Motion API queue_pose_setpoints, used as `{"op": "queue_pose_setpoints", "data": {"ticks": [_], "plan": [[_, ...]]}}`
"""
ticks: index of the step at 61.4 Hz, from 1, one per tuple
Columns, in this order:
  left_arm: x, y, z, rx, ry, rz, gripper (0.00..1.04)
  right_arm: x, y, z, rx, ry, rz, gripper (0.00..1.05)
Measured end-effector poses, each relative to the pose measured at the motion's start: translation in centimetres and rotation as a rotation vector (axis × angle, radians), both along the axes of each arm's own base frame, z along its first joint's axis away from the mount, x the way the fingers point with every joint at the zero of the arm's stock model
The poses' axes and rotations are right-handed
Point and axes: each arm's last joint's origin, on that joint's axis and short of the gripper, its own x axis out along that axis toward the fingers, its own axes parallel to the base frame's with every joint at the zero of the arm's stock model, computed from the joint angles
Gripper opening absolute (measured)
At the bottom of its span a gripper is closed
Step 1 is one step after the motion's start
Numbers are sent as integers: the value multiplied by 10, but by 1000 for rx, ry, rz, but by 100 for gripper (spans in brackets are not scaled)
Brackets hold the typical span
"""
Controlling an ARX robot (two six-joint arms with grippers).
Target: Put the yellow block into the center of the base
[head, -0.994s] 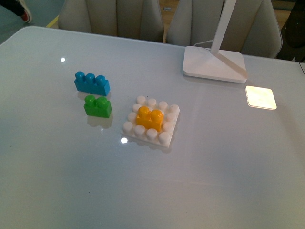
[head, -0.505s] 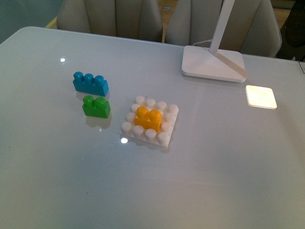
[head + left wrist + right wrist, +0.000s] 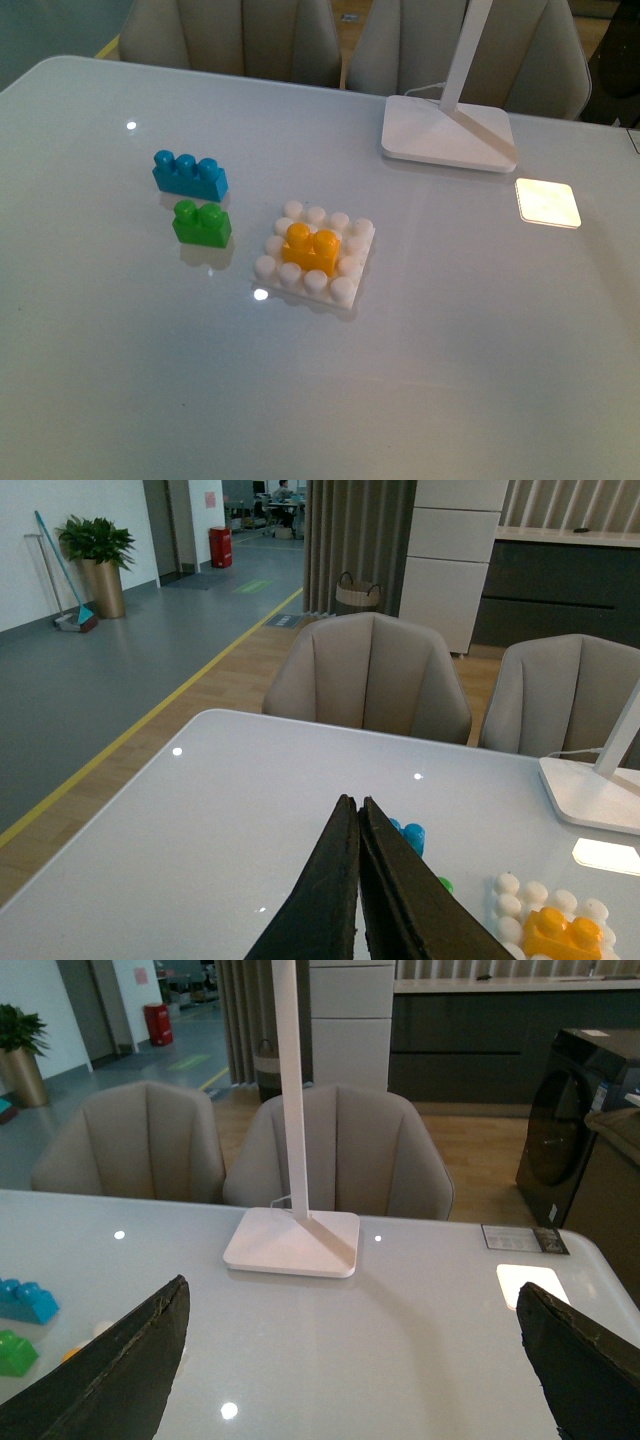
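The yellow block (image 3: 312, 247) sits on the middle studs of the white studded base (image 3: 341, 286) in the front view, near the table's centre. It also shows in the left wrist view (image 3: 565, 934) on the base (image 3: 516, 901). My left gripper (image 3: 353, 810) is shut and empty, held above the table, back from the base. My right gripper (image 3: 352, 1360) is open wide and empty above bare table, facing the lamp foot. Neither gripper shows in the front view.
A green brick (image 3: 202, 222) and a blue three-stud brick (image 3: 190, 175) stand left of the base. A white lamp foot (image 3: 447, 135) with its stem stands at the back right, beside a bright light patch (image 3: 547, 203). Chairs stand behind the table.
The front view shifted slightly between one second ago and half a second ago; since then nothing has moved. The yellow block stays on the base.
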Motion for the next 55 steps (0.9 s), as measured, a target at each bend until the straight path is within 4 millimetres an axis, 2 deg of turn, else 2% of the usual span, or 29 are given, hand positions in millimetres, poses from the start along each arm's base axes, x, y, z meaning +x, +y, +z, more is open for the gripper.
{"op": "queue_pose_setpoints", "data": {"ticks": [19, 28, 53, 55], "plan": [[-6, 0, 0, 0, 0, 0, 3, 0, 0, 0, 0, 0, 0, 96], [-16, 0, -3, 0, 10, 0, 3, 0, 0, 0, 0, 0, 0, 96], [-17, 0, -3, 0, 5, 0, 3, 0, 0, 0, 0, 0, 0, 96], [-17, 0, -3, 0, 5, 0, 7, 0, 0, 0, 0, 0, 0, 96]]}}
